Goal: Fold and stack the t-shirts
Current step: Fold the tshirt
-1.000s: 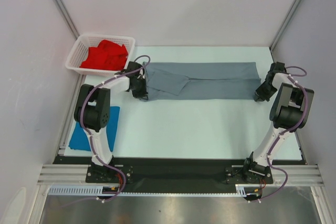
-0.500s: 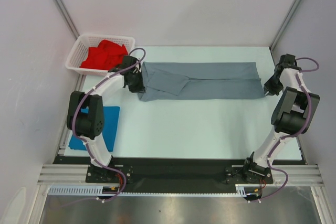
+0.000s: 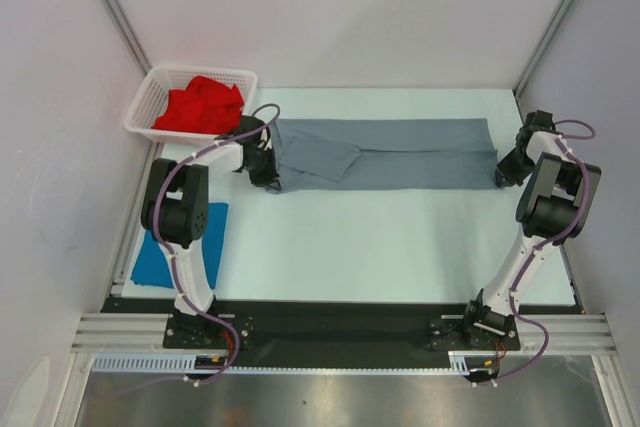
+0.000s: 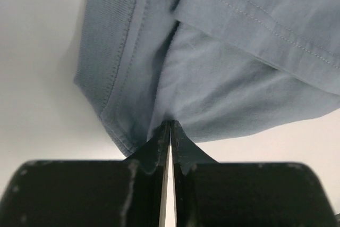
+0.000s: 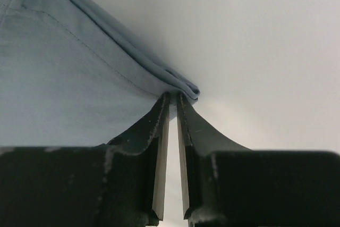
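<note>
Folding the grey shirt [image 3: 385, 154]: left claw [image 4: 169, 123] and right claw [image 5: 173, 97] each press on an end (jaws nearly closed); next, probably open both and move off the ends.

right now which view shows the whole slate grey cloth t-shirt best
Top external: the slate grey cloth t-shirt lies there whole, a long folded band across the white table. The left wrist view shows only its ribbed-edged end, the right wrist view only one folded corner.

White table [image 3: 380, 237] — grey t-shirt [image 3: 400, 155] spread, blue t-shirt [image 3: 165, 257] at left edge.
</note>
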`<action>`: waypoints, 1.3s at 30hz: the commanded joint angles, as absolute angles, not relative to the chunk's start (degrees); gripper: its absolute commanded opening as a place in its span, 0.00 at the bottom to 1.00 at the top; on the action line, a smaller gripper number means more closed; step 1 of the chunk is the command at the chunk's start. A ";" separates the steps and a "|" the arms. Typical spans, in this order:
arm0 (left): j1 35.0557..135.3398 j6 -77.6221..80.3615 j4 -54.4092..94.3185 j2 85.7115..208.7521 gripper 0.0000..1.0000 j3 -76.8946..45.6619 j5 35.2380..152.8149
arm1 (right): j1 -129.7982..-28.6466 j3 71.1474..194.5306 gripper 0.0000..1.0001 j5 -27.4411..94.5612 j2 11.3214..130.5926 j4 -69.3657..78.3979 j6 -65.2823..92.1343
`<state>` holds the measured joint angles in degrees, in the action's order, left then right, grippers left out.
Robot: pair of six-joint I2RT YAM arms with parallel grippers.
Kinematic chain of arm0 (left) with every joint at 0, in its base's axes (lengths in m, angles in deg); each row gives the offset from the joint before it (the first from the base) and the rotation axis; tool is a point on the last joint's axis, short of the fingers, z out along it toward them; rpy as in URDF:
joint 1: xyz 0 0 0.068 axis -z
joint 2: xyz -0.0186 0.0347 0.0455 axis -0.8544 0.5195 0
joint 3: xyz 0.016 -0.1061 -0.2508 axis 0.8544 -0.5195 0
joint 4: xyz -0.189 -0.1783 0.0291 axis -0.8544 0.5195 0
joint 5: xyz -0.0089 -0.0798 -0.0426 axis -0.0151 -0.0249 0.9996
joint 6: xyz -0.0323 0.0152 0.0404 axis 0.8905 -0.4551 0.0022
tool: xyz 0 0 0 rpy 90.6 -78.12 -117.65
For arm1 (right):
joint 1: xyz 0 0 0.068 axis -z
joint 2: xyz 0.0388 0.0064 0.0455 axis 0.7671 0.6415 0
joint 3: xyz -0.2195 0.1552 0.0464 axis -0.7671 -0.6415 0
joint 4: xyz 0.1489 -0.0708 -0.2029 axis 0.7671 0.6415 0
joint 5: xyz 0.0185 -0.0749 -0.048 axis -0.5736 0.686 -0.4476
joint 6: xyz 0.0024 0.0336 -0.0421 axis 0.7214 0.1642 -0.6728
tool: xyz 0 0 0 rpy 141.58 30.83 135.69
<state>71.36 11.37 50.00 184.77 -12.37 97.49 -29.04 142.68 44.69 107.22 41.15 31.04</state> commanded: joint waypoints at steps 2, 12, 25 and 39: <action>69.42 10.54 49.57 183.64 0.07 -13.87 95.28 | -27.69 142.55 0.16 48.58 107.56 42.41 30.96; 69.95 9.13 54.92 169.41 0.39 -12.82 90.08 | -27.86 144.92 0.31 56.31 101.94 50.23 27.71; 67.84 17.11 50.28 169.12 0.57 -19.05 98.42 | -27.77 137.02 0.67 42.18 96.05 42.17 31.12; 67.58 30.57 37.35 168.86 0.61 -31.01 97.02 | -25.84 132.53 0.63 36.19 97.89 32.31 39.65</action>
<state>67.87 26.76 41.35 169.45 -30.62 98.37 -26.17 132.73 37.63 98.10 35.93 36.30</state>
